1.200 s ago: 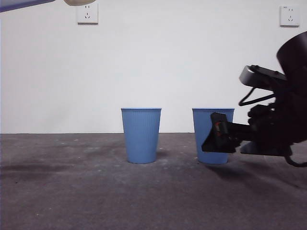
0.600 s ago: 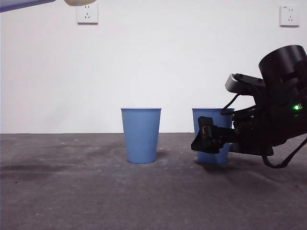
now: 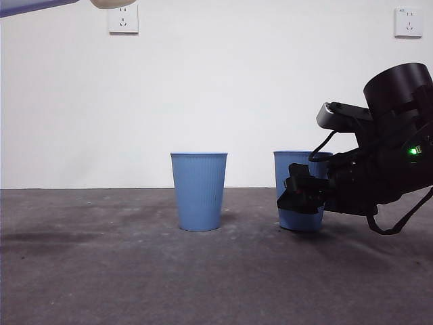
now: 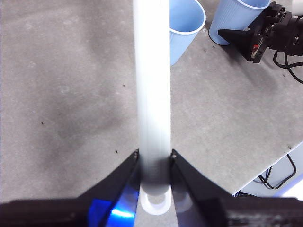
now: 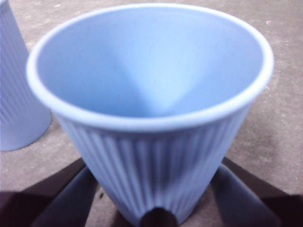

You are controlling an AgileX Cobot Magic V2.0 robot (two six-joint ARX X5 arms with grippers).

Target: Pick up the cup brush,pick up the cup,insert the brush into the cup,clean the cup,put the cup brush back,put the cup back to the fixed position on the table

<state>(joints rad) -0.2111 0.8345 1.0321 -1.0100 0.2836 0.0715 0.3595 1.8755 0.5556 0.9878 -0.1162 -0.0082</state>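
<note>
the right end effector (image 3: 302,193) reached in low from the side in the front view, its two black jaws set on either flank of the cup (image 3: 299,191), the one of the two blue cups nearer that arm. in the right wrist view the cup (image 5: 151,109) filled the frame between the jaws, which stood apart with the ribbed wall between them; whether they pressed on the wall could not be told. the cup leaned slightly in the front view and sat on or just above the worktop (image 3: 135,271); the pictures did not settle which. the second blue cup (image 3: 199,191) stood upright on the worktop beside it, the two apart with a clear gap between them.

the left end effector (image 4: 154,177) was held high over the worktop, clamped on the cup brush (image 4: 152,94), whose pale handle ran straight out from between the jaws over the second cup's open mouth in the left wrist view. in the front view the brush's cream sponge head (image 3: 111,3) showed only at the top edge, in front of a white wall socket (image 3: 123,19).
</note>
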